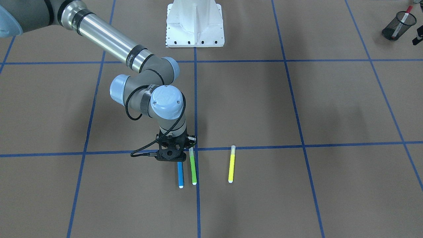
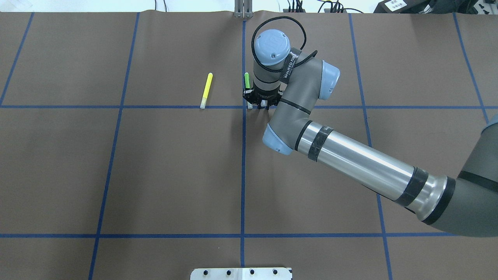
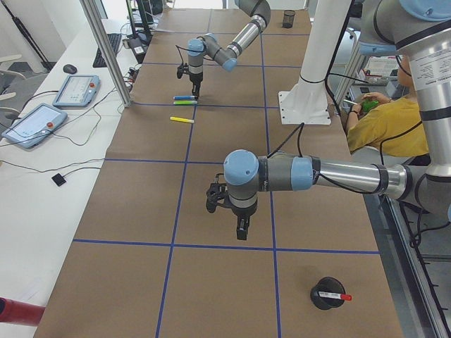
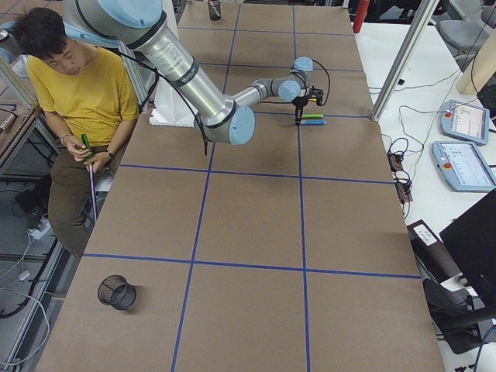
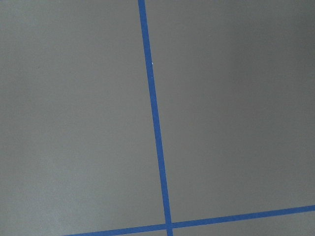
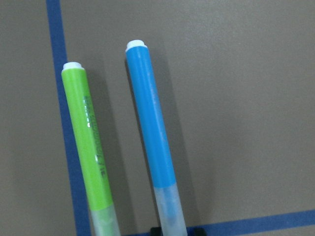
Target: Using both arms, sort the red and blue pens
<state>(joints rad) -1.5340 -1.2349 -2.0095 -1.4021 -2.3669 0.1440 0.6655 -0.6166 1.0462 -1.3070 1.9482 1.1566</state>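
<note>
- Right end effector [image 1: 170,153]: positioned over the capped end of the blue pen [image 1: 180,174]; partly open.
- Blue pen: laid on surface [image 1: 264,198], just beside green pen [image 1: 192,168]; judged light, stiff, slick; best taken mid-barrel.

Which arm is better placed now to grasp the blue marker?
Right. The right tool hangs directly over the clear cap of the blue marker; the left tool is far along the table.

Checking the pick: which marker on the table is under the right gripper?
The blue marker, cap end under the right gripper; green lies beside it, yellow apart.
</note>
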